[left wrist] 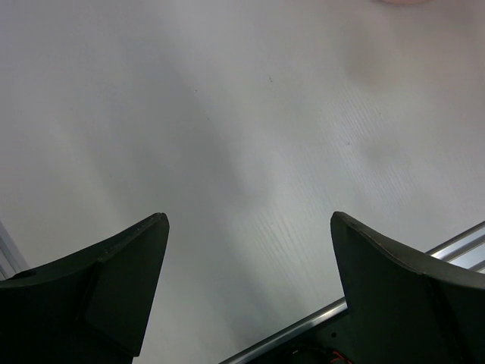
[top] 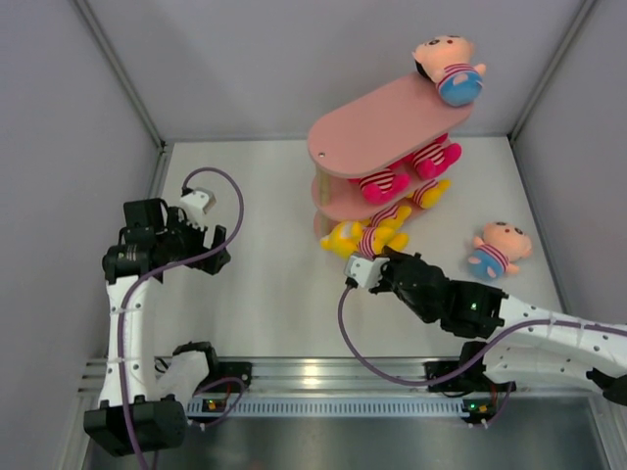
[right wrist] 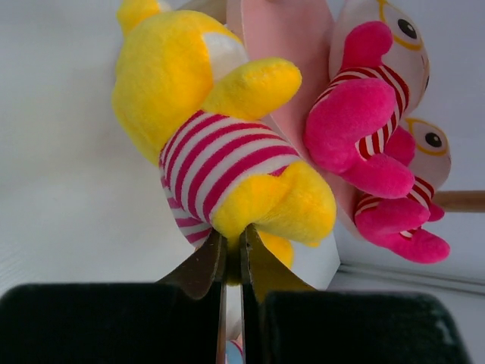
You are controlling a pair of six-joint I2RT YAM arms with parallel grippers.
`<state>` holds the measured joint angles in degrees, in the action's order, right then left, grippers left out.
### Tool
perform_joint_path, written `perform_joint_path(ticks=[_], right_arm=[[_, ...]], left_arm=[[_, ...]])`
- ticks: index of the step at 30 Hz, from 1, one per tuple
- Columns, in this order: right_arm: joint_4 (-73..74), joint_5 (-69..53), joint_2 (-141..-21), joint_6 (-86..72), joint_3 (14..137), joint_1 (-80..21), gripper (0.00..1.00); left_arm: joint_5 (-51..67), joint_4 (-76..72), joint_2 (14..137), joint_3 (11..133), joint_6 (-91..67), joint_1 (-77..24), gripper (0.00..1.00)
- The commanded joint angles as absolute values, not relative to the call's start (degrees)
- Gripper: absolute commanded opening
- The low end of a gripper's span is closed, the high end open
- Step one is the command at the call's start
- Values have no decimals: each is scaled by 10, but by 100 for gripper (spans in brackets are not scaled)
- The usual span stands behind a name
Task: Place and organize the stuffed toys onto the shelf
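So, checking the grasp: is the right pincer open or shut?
Shut: the right pincer pinches the foot of the yellow plush toy in a red-white striped shirt.

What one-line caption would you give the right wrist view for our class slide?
Right gripper pinches a yellow striped toy beside the pink shelf, two hot pink toys alongside.

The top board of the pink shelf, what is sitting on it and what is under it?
One peach-headed doll lies on its far end. Beneath, two hot pink dolls show on the middle board; the top board covers their heads and whatever lies further in.
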<state>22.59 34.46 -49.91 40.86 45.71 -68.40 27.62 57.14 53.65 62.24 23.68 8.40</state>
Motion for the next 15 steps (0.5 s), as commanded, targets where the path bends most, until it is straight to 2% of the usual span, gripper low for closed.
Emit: perform_joint_path(ticks=[1, 11, 15], right_arm=[[133, 416, -519, 420, 429, -680, 0], [43, 562, -596, 346, 409, -663, 0], [34, 474, -584, 301, 394, -665, 0]], left_arm=[[294, 570, 549, 635, 234, 83, 93], [289, 570, 548, 636, 232, 83, 93], [294, 570, 548, 633, 231, 83, 93]])
